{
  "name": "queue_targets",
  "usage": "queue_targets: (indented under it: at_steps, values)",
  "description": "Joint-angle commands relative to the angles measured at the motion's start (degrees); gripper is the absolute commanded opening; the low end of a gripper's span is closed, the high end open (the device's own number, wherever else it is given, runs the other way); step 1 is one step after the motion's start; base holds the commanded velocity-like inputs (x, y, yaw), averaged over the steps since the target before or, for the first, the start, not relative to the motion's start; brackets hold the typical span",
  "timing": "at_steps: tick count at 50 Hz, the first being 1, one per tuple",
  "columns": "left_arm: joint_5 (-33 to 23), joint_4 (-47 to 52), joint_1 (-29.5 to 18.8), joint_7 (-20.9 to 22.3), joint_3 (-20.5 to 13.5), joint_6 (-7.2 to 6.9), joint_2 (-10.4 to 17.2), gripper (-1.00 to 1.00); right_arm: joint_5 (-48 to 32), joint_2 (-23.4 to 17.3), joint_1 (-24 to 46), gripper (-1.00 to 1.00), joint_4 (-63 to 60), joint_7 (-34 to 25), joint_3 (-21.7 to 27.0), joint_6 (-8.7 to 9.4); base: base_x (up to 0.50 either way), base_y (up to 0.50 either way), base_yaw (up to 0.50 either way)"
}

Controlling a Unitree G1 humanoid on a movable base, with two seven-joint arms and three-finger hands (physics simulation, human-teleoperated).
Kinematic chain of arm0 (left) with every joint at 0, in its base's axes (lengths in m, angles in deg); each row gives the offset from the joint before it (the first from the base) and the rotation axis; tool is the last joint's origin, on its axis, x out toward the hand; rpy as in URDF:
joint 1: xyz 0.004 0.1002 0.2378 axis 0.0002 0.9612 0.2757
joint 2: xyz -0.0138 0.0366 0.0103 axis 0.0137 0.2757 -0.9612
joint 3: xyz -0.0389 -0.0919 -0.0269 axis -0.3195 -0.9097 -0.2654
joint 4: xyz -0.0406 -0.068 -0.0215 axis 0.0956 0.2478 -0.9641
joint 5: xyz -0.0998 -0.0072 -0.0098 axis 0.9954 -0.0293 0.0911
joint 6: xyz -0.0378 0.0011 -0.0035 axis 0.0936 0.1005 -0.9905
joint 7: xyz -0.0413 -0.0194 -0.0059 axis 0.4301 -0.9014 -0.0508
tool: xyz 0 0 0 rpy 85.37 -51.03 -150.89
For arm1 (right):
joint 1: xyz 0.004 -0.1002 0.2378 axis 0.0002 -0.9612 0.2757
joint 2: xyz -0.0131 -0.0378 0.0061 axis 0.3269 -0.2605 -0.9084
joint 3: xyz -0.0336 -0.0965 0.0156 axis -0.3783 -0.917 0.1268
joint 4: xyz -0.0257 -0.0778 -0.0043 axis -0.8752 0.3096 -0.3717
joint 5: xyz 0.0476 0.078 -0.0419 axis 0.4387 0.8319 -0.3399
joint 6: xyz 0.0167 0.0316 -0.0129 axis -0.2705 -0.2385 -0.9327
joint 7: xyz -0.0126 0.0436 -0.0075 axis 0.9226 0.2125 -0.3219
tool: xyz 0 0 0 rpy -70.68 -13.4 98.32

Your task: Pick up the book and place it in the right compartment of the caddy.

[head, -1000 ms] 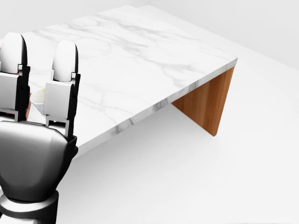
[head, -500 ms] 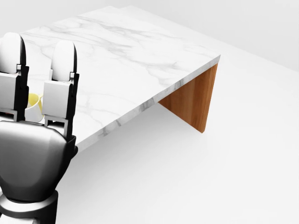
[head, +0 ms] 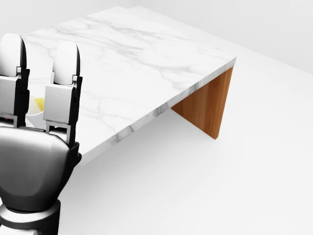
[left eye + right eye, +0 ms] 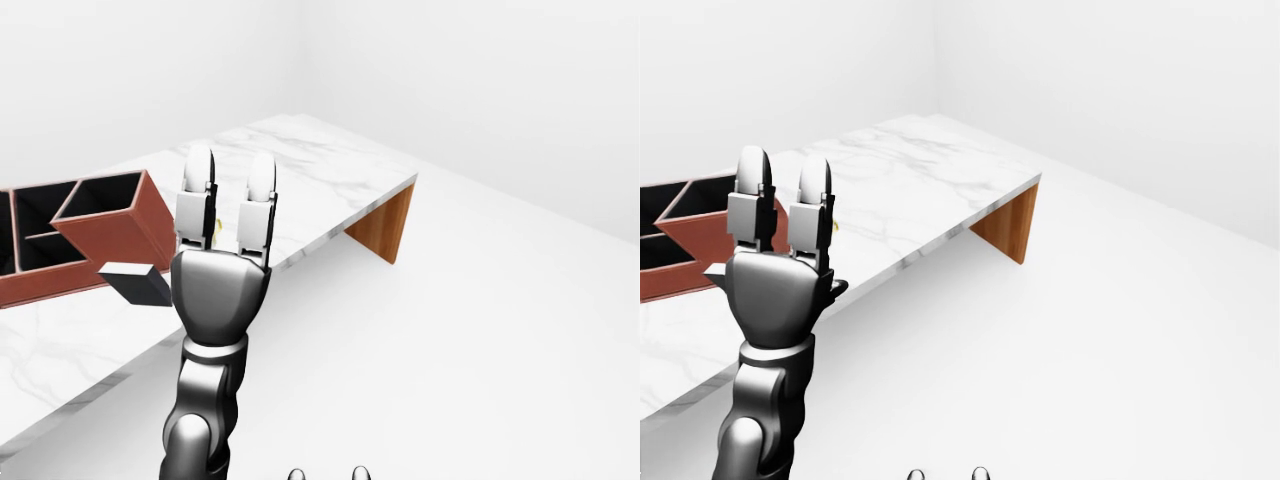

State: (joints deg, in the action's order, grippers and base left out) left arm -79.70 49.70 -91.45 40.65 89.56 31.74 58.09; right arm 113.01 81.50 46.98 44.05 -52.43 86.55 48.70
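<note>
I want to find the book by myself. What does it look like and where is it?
Look at the marble table in the left-eye view. The reddish-brown caddy sits at its left; just below its corner, beside the raised left hand, lies the book: small, flat and dark, unlike the tall open caddy.

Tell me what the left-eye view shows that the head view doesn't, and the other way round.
Only the left-eye view shows the brown caddy with its dark compartments, a dark flat object below it that may be the book, and the forearm. Only the head view shows a clear patch of a pale yellow-and-white object between the fingers. Both show the raised left hand, fingers straight, the marble table and its wooden leg.
</note>
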Motion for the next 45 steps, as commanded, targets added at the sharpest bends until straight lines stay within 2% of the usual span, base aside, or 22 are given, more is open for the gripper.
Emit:
queue_targets:
  at_steps: [1, 8, 45]
  values:
    - [-0.02, 0.38, 0.03, 0.37, 0.02, 0.0, -0.01, 1.0, -0.46, 0.15, 0.04, 1.0, -0.04, -0.43, -0.27, 0.0, 0.18, 0.2, 0.0]
    - [-0.04, -0.79, -0.13, -0.67, -0.03, 0.0, 0.03, 1.0, -0.19, 0.05, 0.06, 1.0, 0.04, -0.29, -0.16, 0.0, 0.24, 0.28, 0.0]
    - [0.17, 0.13, 0.07, 0.2, -0.15, 0.0, 0.04, 1.0, -0.22, 0.2, -0.04, 1.0, -0.13, -0.35, -0.06, 0.0, 0.21, 0.24, 0.0]
